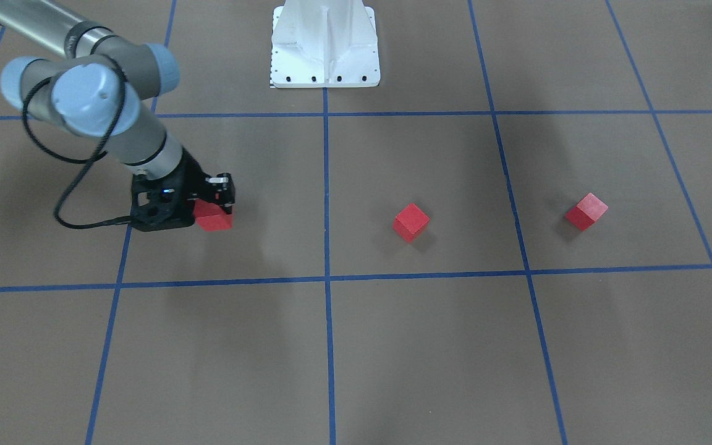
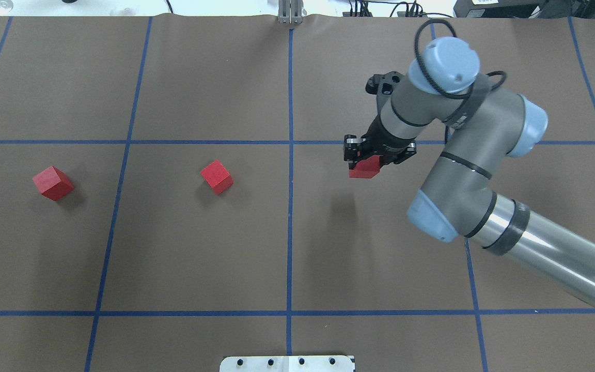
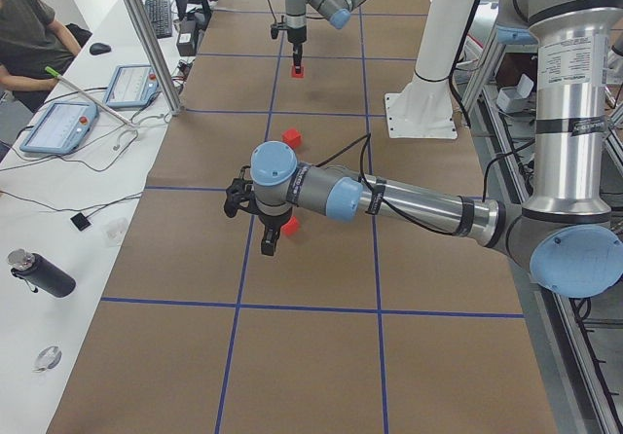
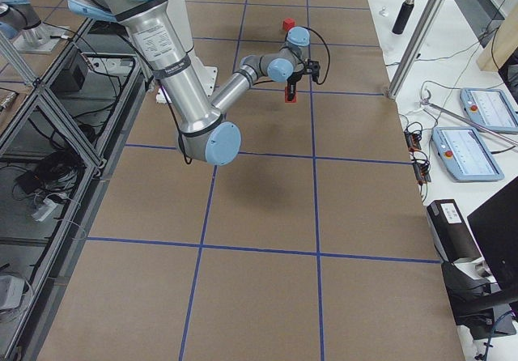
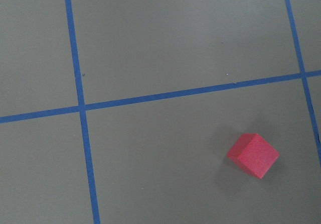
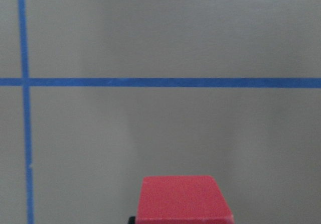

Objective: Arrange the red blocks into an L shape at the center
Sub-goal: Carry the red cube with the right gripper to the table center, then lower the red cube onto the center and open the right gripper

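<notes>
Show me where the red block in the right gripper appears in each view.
Front-facing: held red block, left of centre.
Overhead: block right of centre.
Exterior left: block far, top.
Exterior right: block upper middle.
Left wrist: not in it.
Right wrist: block bottom edge.
Landmark: middle blue tape line.

Right gripper (image 2: pixel 363 155) hangs over the brown surface (image 2: pixel 328 248), clamped on the held block (image 2: pixel 363 169). To its left there is an open run up to the middle tape line (image 2: pixel 290 206), with nothing standing in it. Just past the line sits the second block (image 2: pixel 217 176), the first obstacle that way. The third block (image 2: pixel 52 183) is well beyond it, in the next square. To the gripper's right, its own arm (image 2: pixel 463 170) fills the space. White base plate (image 2: pixel 287 363) is well back, robot side.
</notes>
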Robot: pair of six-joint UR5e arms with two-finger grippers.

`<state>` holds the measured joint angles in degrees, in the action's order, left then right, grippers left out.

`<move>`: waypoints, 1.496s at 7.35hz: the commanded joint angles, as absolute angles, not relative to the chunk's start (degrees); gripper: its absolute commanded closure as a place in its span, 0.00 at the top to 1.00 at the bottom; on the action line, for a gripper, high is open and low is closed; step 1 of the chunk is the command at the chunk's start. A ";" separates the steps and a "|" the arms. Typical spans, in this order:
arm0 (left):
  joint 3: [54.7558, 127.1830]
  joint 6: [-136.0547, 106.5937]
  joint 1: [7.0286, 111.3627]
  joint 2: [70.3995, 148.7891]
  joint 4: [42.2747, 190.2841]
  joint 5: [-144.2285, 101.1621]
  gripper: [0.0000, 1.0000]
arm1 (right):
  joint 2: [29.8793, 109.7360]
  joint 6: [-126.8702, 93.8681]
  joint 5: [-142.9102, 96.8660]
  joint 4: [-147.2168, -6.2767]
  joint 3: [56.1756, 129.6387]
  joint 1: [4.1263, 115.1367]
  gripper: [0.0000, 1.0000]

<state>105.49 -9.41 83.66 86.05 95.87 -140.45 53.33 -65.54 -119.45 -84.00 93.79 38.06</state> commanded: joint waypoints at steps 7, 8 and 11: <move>105.21 -10.55 83.14 86.04 95.80 -140.45 1.00 | 41.75 -76.11 -111.80 -84.99 82.62 27.16 0.00; 105.21 -10.55 83.14 86.04 95.89 -140.45 1.00 | 42.10 -76.20 -111.62 -85.16 82.53 26.81 0.00; 105.55 -10.55 83.14 85.78 95.98 -140.45 1.00 | 42.36 -76.38 -111.62 -85.69 82.00 26.81 0.03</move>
